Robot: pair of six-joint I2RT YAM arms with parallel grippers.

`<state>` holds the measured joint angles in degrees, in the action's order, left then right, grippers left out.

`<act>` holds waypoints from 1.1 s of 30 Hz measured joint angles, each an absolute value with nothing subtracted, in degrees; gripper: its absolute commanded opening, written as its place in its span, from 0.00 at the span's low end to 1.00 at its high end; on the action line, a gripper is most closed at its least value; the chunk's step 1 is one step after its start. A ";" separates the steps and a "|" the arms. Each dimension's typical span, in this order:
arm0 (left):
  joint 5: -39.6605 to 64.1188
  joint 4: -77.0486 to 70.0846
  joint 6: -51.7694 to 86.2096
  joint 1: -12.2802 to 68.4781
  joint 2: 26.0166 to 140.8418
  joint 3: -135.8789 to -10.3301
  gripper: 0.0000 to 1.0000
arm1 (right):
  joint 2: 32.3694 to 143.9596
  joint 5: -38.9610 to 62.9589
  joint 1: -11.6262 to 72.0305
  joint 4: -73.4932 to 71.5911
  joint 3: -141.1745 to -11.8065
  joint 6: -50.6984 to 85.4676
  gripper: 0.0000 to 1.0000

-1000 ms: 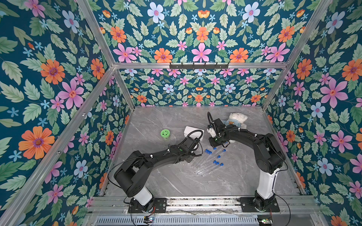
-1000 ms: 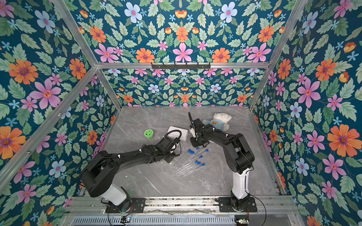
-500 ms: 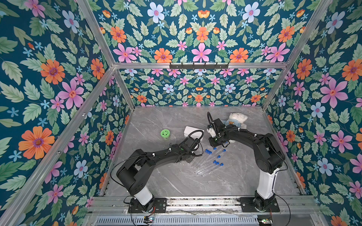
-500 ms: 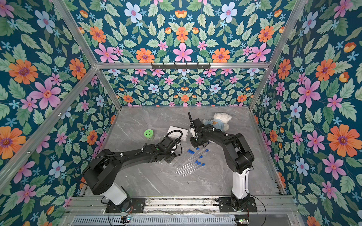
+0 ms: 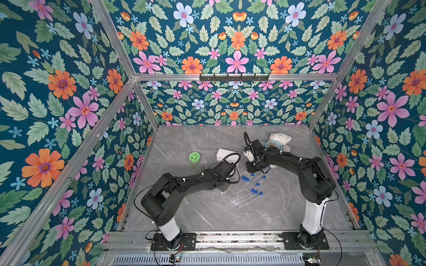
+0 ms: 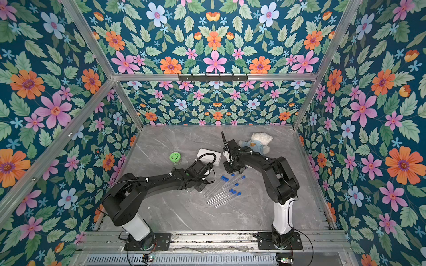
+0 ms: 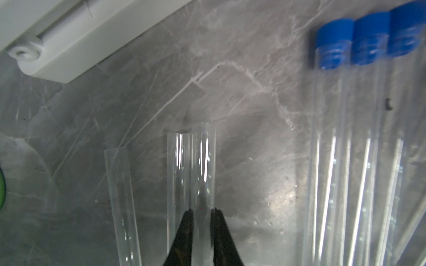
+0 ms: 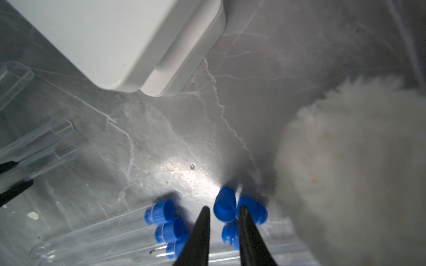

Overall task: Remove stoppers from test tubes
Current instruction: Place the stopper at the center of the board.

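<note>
Clearly, three test tubes (image 7: 178, 172) open; others stoppered.

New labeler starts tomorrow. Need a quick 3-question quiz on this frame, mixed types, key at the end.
1. True or false: the test tube clamped in the left gripper has a stopper in its visible end.
2. The right gripper hovers over: A) loose blue stoppers B) the green lid C) the hook rail on the back wall.
3. Which plush toy lies beside the right arm?
Key: 1 false, the end is open. 2 A. 3 a white teddy bear in a blue shirt.
</note>
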<state>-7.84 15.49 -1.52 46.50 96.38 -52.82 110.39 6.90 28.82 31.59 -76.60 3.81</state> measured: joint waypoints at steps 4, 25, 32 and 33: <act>-8.01 15.97 -1.48 46.50 96.73 -52.97 0.00 | 109.71 6.96 28.82 31.51 -76.42 3.97 0.33; -8.84 17.72 -0.43 46.50 98.15 -54.13 0.01 | 100.60 15.22 23.59 25.93 -69.78 8.49 0.72; -8.82 17.74 -0.43 46.50 98.61 -54.52 0.07 | 98.87 17.52 22.06 23.31 -67.79 10.00 0.78; -8.82 17.74 -0.43 46.50 98.63 -54.54 0.09 | 98.52 17.74 21.76 23.07 -67.42 10.31 0.79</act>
